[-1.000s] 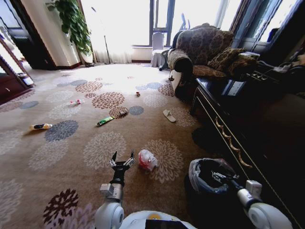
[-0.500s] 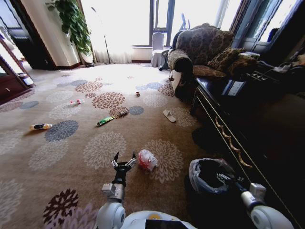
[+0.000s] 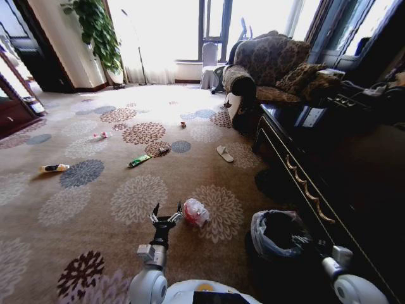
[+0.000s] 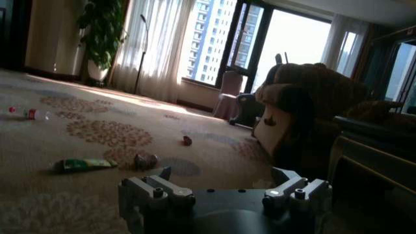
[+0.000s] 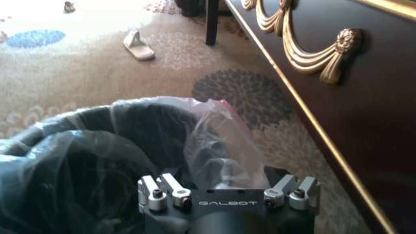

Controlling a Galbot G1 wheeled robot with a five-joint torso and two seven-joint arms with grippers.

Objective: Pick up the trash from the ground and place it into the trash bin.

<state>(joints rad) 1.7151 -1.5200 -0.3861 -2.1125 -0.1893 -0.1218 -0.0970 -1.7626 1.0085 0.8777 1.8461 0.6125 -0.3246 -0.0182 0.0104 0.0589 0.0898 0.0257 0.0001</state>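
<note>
Most litter is on the carpet, so by my reading the task is barely under way. White-red plastic wad [image 3: 195, 212] lies nearest, at about 3 o'clock from the left gripper [image 3: 167, 219] and just beside it, not touching. Farther out: white slipper [image 3: 224, 153] at 1 to 2, long green wrapper [image 3: 140, 160] at 11 with a small crumpled piece just past it, yellow-black packet [image 3: 54, 168] at 10, clear bottle with red label [image 3: 100, 135] beyond, tiny red bit [image 3: 183, 125] far off.

Trash bin [image 3: 278, 237] stands at 3 o'clock from the wad, liner bunched over its rim; contents too dark to read.

Left gripper: fingers spread wide, empty, low over the carpet. Right gripper [image 5: 229, 187] sits at the bin's rim, jaws apart, holding nothing.
</note>
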